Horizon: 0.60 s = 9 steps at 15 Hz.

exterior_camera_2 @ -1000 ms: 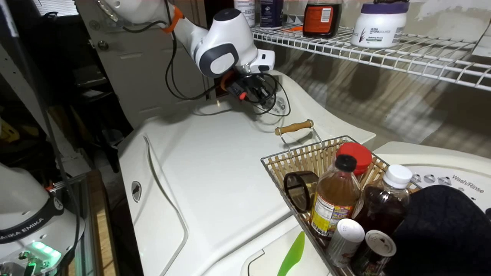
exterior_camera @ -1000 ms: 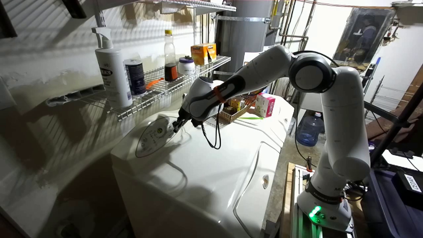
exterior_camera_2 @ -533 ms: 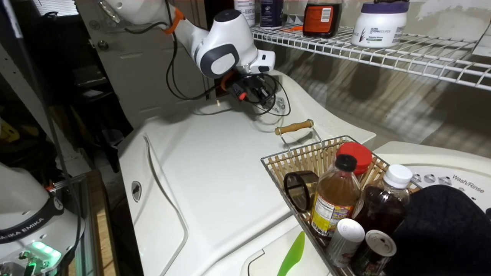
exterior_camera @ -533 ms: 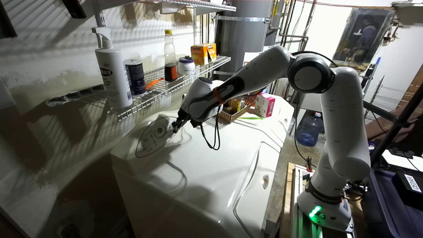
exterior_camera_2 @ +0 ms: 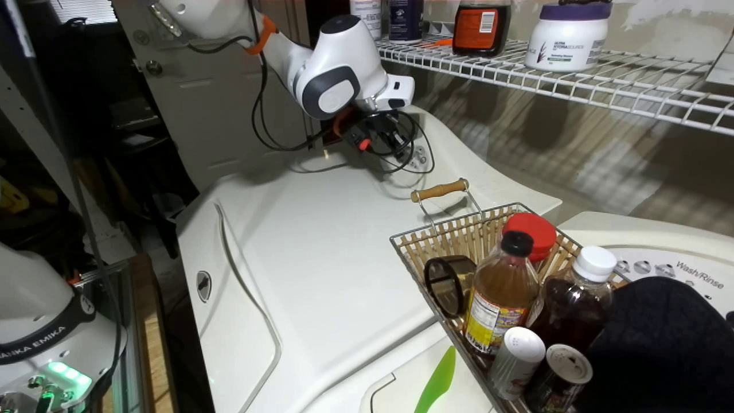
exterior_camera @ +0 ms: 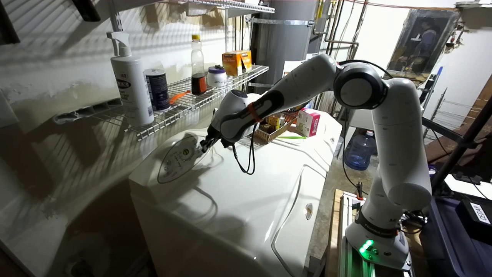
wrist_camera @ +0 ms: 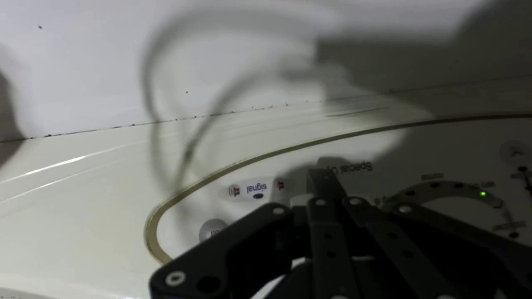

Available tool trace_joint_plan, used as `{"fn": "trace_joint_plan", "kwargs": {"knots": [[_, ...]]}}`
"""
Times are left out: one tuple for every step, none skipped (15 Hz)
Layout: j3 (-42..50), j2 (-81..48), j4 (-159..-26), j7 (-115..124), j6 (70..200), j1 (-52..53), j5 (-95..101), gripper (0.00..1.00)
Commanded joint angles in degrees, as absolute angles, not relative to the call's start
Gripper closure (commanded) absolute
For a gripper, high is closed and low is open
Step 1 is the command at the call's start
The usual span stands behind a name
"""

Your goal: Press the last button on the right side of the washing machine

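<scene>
The washing machine (exterior_camera: 246,184) is glossy white and also shows in an exterior view (exterior_camera_2: 321,241). Its oval control panel (exterior_camera: 171,175) lies at the back of the top. In the wrist view the panel (wrist_camera: 183,224) appears upside down, with a "signal" label (wrist_camera: 257,187) and a round grey button (wrist_camera: 212,229) partly hidden by my finger linkage. My gripper (wrist_camera: 326,182) is shut and empty. Its tips are over the panel beside the "Special" lettering (wrist_camera: 359,167), to the right of the signal mark. I cannot tell whether they touch. A green light (wrist_camera: 482,193) glows at right.
A wire shelf (exterior_camera: 173,115) with a spray bottle (exterior_camera: 132,88) and other containers runs along the wall behind the panel. A basket (exterior_camera_2: 459,232) of bottles stands beside the lid, near a green utensil (exterior_camera_2: 437,378). A loose cable (exterior_camera: 251,161) hangs from my wrist.
My arm has shifted very slightly: the elbow leans a little toward the wall and the wrist moves slightly right in an exterior view. The gripper stays at the panel's near end.
</scene>
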<state>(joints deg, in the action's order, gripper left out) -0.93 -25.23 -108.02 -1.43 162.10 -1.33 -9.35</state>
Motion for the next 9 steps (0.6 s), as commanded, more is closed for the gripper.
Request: {"fn": "trace_joint_plan", "kwargs": {"knots": [[-0.1,-27.1,-105.6,1.5,162.6,-0.2,-7.3,1.0],[-0.1,-27.2,-105.4,1.6,162.5,-0.1,-7.2,1.0],[-0.1,-27.3,-105.2,1.8,162.4,0.1,-7.1,1.0],[-0.1,-27.4,-105.0,2.0,162.3,0.2,-7.0,1.0],[0.4,-27.7,-104.7,2.4,162.2,0.5,-6.5,1.0],[0.2,-27.7,-104.4,2.5,161.2,0.4,-6.7,1.0],[-1.1,-26.3,-106.5,0.8,162.0,-0.7,-7.8,0.99],[-1.1,-26.5,-106.3,0.9,161.9,-0.7,-7.7,0.99],[-1.1,-26.6,-106.2,1.0,161.9,-0.7,-7.7,0.99]]}}
